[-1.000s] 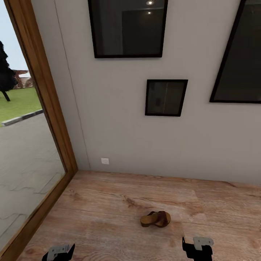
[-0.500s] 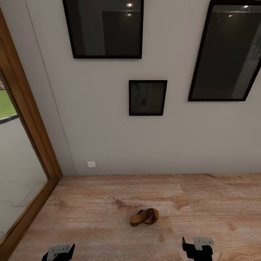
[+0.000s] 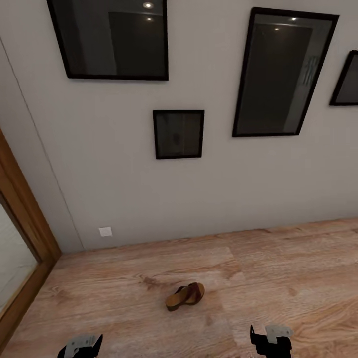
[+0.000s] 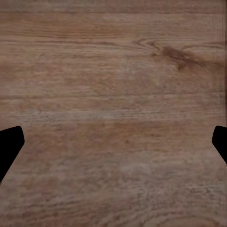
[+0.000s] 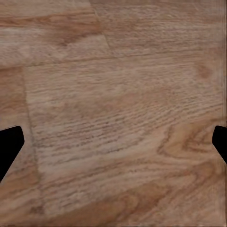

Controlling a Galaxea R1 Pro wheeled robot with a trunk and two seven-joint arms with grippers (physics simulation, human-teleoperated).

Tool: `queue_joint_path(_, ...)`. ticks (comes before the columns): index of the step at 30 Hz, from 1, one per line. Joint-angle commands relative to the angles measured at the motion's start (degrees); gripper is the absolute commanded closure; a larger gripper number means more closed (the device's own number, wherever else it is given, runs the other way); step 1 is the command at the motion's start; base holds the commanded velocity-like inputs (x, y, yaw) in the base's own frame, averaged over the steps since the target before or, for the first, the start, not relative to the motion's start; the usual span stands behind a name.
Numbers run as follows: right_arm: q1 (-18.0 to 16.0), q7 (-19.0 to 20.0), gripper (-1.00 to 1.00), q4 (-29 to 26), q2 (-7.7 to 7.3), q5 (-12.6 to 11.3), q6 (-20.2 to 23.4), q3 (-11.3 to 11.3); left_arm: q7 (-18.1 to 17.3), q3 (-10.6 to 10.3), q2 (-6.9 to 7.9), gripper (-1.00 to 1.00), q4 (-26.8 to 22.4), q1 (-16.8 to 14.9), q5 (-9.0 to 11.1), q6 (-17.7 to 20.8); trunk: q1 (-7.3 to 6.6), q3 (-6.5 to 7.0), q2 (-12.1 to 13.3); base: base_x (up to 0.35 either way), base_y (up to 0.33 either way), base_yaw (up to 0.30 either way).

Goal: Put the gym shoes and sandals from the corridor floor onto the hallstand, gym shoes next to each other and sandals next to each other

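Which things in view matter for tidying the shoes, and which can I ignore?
For the job:
- sandal, lying on the floor
- wood floor
- left gripper and right gripper, both open with nothing held

Ignore:
- four dark framed pictures on the wall, such as the small one
- white wall socket
- wooden door frame

My left gripper (image 4: 113, 142) is spread wide: one black fingertip (image 4: 9, 146) sits at each side edge of the left wrist view, nothing between them. Under it is bare corridor floor (image 4: 113, 94), light brown wood-grain planks, with a darker knot (image 4: 182, 56) in the grain further out past the fingertips. Fingers clear of the floor as far as I can tell.
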Motion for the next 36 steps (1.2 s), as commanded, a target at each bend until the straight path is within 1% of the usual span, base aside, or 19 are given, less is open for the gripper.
queue_joint_path(1,-0.1,-0.1,-1.00,0.1,0.03,0.6,-0.2,-0.4,-0.3,0.5,-0.01,-1.00,0.0,0.0,-0.4,-0.2,-0.01,-0.05,0.0,0.000,0.231,-0.295)
queue_joint_path(30,-0.1,-0.1,-1.00,0.1,0.03,0.6,-0.2,-0.4,-0.3,0.5,-0.01,-1.00,0.0,0.0,-0.4,-0.2,-0.01,-0.06,0.0,0.000,0.279,-0.294)
queue_joint_path(36,-0.1,-0.2,-1.00,0.1,0.03,0.6,-0.2,-0.4,-0.3,0.5,-0.01,-1.00,0.0,0.0,-0.4,-0.2,-0.01,-0.10,0.0,0.000,0.146,-0.102)
